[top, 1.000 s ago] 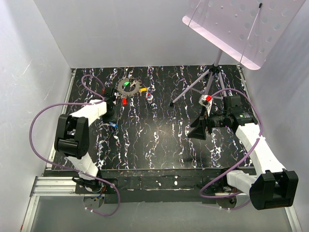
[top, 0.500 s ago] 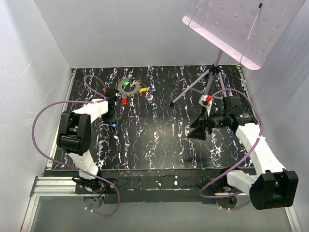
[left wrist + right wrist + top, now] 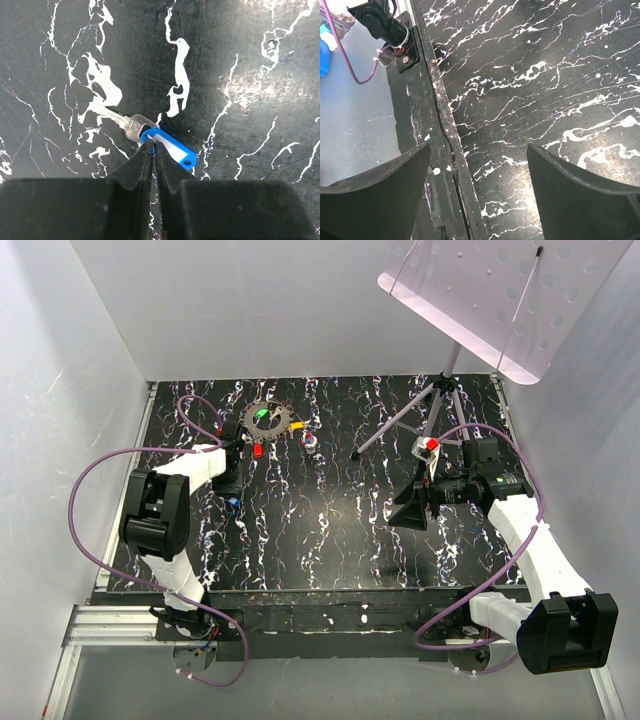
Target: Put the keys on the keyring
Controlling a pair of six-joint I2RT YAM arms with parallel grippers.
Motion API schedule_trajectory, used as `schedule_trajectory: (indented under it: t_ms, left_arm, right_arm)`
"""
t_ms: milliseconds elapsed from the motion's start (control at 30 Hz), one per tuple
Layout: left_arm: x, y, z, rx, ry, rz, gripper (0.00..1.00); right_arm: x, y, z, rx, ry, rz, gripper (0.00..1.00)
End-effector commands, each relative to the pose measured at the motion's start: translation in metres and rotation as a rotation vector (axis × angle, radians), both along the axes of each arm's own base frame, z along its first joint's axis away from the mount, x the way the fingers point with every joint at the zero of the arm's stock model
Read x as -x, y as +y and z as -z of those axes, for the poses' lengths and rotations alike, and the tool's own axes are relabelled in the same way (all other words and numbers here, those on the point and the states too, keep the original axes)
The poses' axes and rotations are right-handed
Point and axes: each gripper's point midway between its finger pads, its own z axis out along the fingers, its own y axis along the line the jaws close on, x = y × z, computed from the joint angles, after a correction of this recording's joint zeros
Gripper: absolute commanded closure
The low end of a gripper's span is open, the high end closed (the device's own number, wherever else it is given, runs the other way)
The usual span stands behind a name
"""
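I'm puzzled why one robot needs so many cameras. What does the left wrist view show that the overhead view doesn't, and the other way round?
Only the left wrist view: close detail of the blue-tagged key, its silver blade and the tag's white label, with the left gripper pinched on the tag's end.

Only the overhead view: the keyring, a red-capped key, the right gripper held open, and a music stand.

Both: the black marbled table and that blue tag, which is just a speck from above.
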Motion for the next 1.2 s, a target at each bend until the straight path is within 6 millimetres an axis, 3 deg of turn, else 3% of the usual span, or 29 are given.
schedule_trajectory:
  t_ms: [0, 233, 533, 667, 933, 1033, 1167]
  left_arm:
    - [-0.01, 0.004, -0.015, -0.035, -0.046, 0.007, 0.99]
    - [-0.008, -0.004, -0.033, 0.0, -0.084, 0.039, 1.0]
    - [0.024, -0.051, -0.068, 0.27, -0.138, 0.177, 1.0]
    - [0.046, -0.107, -0.097, 0.564, -0.152, 0.344, 1.0]
    - [0.088, -0.204, -0.156, 0.95, -0.137, 0.599, 1.0]
    - [0.108, -0.235, -0.172, 1.016, -0.14, 0.73, 1.0]
    - [0.133, -0.265, -0.186, 1.037, -0.192, 0.924, 1.0]
  right_arm:
    - [0.0, 0.004, -0.016, -0.027, -0.04, -0.027, 0.14]
    - [0.0, 0.004, -0.015, -0.029, -0.038, -0.029, 0.14]
    - [0.002, 0.005, -0.015, -0.034, -0.041, -0.045, 0.14]
    - [0.01, 0.008, -0.014, -0.055, -0.059, -0.093, 0.14]
    - [0.041, 0.025, -0.012, -0.101, -0.219, -0.339, 0.15]
    - [0.043, 0.03, -0.027, -0.169, -0.314, -0.399, 0.15]
    - [0.034, 0.04, -0.042, -0.2, -0.285, -0.416, 0.19]
